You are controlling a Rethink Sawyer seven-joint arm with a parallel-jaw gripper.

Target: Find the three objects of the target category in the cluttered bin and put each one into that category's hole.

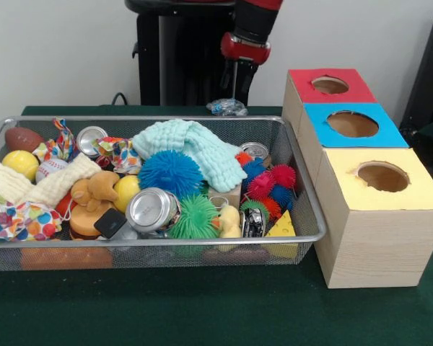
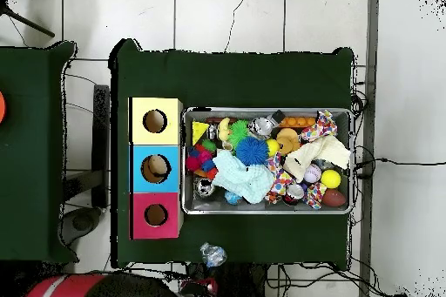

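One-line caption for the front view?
Open claw above a clear bottle on the table behind the cluttered bin, beside three holed boxes.

One wire bin and three wooden boxes — red-topped, blue-topped and yellow-topped — each with one round hole. One clear crumpled bottle lies on the table behind the bin. Inside the bin: two green spiky balls, several blue spiky balls, one baseball, one small football.
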